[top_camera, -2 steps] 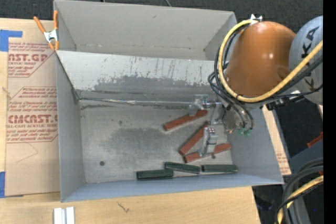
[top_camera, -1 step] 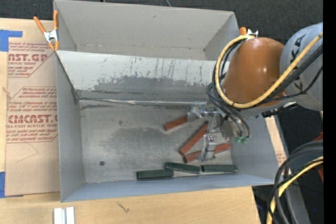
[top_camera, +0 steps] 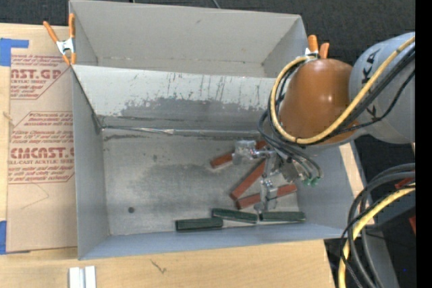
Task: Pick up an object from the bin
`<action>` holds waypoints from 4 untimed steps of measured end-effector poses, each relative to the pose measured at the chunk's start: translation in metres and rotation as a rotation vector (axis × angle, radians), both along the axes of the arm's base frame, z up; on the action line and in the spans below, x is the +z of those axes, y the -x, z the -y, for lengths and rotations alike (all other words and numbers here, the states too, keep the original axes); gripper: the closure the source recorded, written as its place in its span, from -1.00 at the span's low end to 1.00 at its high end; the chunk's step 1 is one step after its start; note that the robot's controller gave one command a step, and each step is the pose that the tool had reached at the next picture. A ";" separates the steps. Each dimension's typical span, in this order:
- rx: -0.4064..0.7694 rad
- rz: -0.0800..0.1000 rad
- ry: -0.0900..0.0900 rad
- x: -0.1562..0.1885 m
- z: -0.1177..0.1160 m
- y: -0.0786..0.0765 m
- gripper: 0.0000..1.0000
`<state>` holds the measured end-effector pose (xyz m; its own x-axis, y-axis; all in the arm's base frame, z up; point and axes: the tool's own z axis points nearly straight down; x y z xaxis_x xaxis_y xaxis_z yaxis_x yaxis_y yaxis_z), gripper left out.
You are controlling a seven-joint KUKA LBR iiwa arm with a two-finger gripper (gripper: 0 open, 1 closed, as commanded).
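My gripper (top_camera: 270,175) hangs low at the bin's right side, below the orange wrist cover, right over a small cluster of reddish-brown bars. One reddish-brown bar (top_camera: 248,183) lies slanted just left of the gripper. A second (top_camera: 221,160) lies further left and a shorter one (top_camera: 248,200) just below. Another reddish-brown piece (top_camera: 287,190) shows at the gripper's right. I cannot see any bar held in the gripper.
Three dark green bars lie in a row along the bin's near wall: one on the left (top_camera: 199,224), one in the middle (top_camera: 234,214), one on the right (top_camera: 282,216). The arm and its cables cover the bin's right rim.
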<state>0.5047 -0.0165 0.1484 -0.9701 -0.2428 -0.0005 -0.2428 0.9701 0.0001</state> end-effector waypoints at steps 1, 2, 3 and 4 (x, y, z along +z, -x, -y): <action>0.174 -0.002 0.000 -0.077 0.016 0.015 1.00; 0.174 -0.002 0.000 -0.077 0.016 0.015 1.00; 0.173 -0.003 -0.001 -0.073 0.016 0.015 1.00; 0.200 0.003 0.000 -0.025 0.012 0.013 1.00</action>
<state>0.4915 -0.0290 0.1238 -0.9026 -0.4306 -0.0031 -0.4306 0.9026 -0.0010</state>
